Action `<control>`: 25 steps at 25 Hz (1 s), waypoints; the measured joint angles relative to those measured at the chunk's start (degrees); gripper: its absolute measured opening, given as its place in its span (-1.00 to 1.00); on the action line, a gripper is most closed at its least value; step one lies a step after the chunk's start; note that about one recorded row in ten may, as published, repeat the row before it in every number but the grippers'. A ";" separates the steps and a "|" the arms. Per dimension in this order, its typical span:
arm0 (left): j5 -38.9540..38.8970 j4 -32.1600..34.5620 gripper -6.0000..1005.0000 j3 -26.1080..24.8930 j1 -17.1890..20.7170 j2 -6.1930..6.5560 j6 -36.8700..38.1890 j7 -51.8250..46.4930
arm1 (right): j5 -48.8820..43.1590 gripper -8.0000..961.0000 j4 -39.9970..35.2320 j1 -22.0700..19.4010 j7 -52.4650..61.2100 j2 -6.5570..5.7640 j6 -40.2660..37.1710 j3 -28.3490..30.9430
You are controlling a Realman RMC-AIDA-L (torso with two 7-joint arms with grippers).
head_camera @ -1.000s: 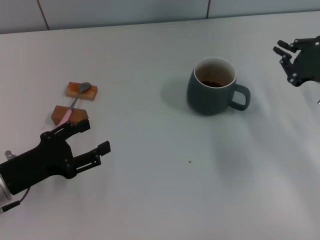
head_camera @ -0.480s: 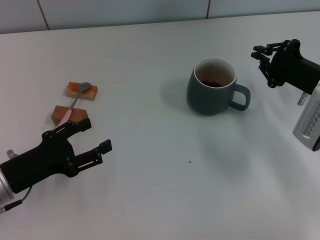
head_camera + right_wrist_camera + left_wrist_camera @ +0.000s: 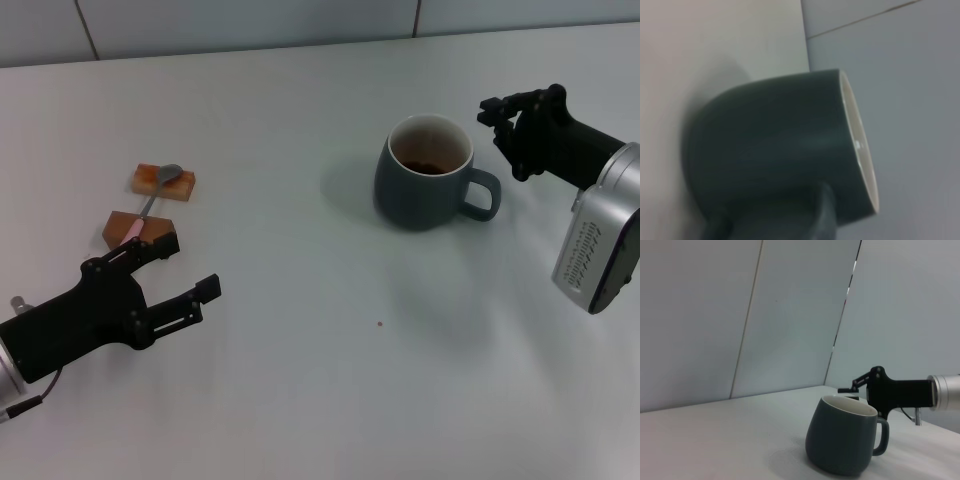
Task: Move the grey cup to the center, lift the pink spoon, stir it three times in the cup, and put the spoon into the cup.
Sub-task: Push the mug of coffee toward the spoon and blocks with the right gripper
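Rounded glazed grey cup [image 3: 425, 176], right gripper [image 3: 502, 125] beside handle

I count 1 grey cup [image 3: 425, 175], 1 pink spoon [image 3: 150, 205], 2 brown blocks [image 3: 163, 182] and my 2 grippers [image 3: 170, 270].

The grey cup [image 3: 428, 172] stands on the table [image 3: 300, 380], right of centre, handle toward the right gripper [image 3: 504, 125], which is just beside and behind that handle. At far left, the pink spoon [image 3: 150, 205] lies across two blocks [image 3: 163, 181], [image 3: 138, 230]. The left gripper [image 3: 185, 272] sits just in front of the nearer block.
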 joint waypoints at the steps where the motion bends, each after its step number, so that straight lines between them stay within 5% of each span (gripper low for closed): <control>1: 0.07 0.00 0.67 -0.32 -0.01 0.00 0.00 0.01 | -0.07 -0.80 0.29 0.10 -0.02 -0.01 0.03 -0.08; 25: 0.27 0.00 0.67 -0.69 0.00 0.12 0.35 0.30 | 0.05 -0.79 4.60 1.98 -0.26 0.40 0.73 -3.05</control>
